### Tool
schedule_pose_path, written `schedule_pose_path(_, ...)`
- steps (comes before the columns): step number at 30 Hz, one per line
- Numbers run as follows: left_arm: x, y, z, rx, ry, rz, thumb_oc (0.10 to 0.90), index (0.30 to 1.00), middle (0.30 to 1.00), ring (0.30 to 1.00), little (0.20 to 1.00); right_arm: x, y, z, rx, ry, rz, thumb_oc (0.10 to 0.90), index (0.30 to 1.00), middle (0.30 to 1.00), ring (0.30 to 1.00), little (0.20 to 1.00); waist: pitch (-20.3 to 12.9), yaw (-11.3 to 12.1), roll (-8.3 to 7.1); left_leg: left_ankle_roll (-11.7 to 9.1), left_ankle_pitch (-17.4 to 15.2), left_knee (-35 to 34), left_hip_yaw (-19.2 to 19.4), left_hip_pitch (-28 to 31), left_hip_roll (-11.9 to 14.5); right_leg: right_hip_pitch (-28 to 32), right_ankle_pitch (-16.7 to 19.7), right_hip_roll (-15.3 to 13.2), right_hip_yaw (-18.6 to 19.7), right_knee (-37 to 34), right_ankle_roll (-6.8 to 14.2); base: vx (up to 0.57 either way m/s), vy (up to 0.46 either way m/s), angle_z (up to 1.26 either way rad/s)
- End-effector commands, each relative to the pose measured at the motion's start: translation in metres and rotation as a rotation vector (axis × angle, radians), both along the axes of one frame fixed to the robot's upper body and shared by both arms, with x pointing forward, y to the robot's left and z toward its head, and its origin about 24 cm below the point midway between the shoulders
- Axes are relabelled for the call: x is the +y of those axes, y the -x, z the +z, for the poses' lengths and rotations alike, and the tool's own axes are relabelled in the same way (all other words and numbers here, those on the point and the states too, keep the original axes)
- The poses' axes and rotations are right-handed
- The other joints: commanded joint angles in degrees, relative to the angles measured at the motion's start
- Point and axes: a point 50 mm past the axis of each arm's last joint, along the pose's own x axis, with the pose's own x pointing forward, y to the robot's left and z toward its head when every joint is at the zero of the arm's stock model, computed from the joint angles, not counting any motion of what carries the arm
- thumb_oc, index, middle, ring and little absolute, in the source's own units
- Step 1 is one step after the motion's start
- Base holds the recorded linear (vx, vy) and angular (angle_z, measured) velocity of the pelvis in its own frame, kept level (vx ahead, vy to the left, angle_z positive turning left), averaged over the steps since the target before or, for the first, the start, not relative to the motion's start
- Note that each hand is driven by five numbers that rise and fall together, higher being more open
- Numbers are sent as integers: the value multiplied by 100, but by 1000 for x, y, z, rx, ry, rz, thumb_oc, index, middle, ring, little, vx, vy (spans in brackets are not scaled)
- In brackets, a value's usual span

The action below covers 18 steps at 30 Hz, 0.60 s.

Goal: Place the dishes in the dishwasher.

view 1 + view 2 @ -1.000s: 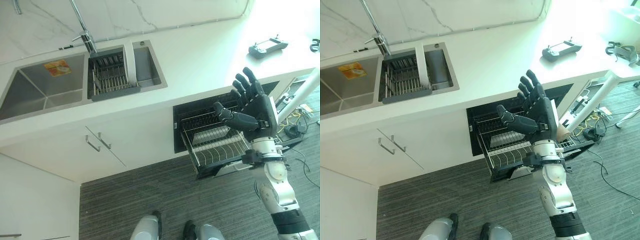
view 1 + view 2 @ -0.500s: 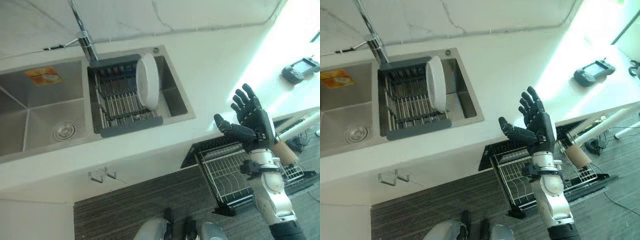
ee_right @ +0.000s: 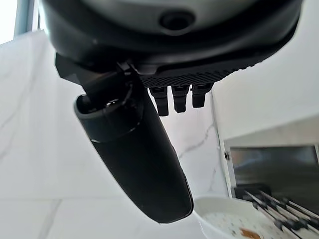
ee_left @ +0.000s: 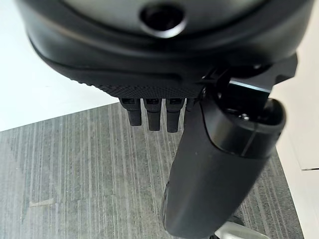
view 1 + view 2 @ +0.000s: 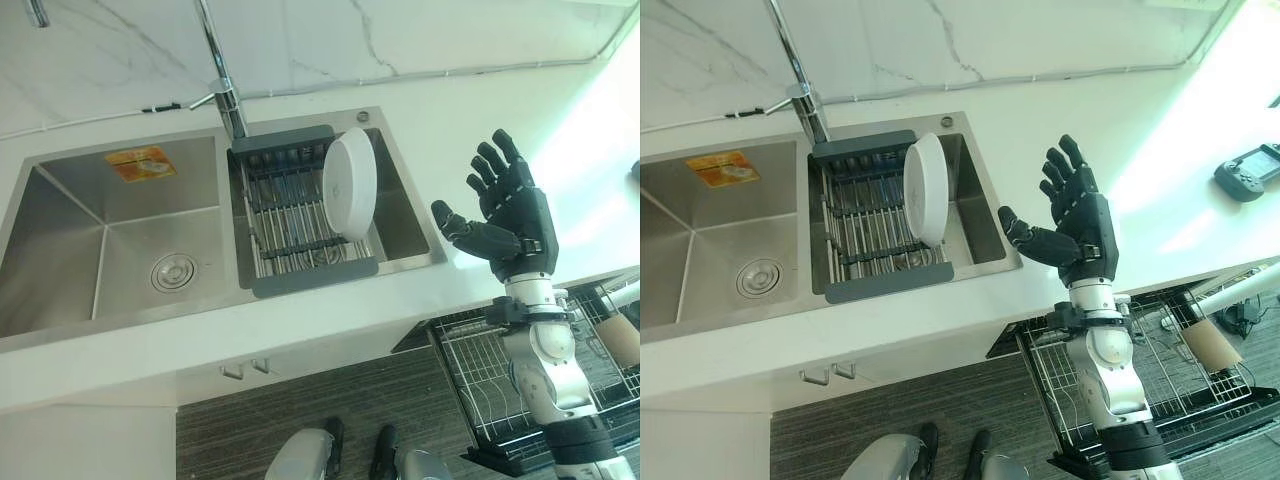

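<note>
Standing on edge in sink rack, plate, right robot hand spread empty

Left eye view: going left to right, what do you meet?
Sink basin → faucet → plate standing in the drain rack → right hand, open → dishwasher rack.

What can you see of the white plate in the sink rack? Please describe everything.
The white plate is round, glossy and speckled inside, perhaps ceramic. It stands on edge, leaning slightly, in the dark wire rack set in the sink's right basin, at the rack's right side. Only the rack touches it. The right hand, open, is raised apart from it.
</note>
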Motion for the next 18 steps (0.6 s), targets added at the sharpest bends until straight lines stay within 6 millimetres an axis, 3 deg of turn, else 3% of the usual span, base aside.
schedule_pose_path(1,6,41,1,134,-40,21,800,900,900,900,900,5,9,55,-285,-4,28,800,900,900,900,900,-451,1,-134,-184,-194,-36,122,-289,370,137,-399,-4,-41,74,217,19,-55,-2)
schedule_pose_path(9,3,48,0,144,-41,21,800,900,900,900,900,8,11,50,-259,-6,88,800,900,900,900,900,-480,-20,-103,-246,-241,-36,144,-163,418,258,-475,1,-98,74,199,7,-55,1)
schedule_pose_path(18,4,46,1,146,-29,-28,800,900,900,900,900,40,-7,49,-164,-56,222,800,900,900,900,900,-485,142,1,-331,-147,-36,109,-154,436,308,-500,-72,-249,74,162,31,-22,8)
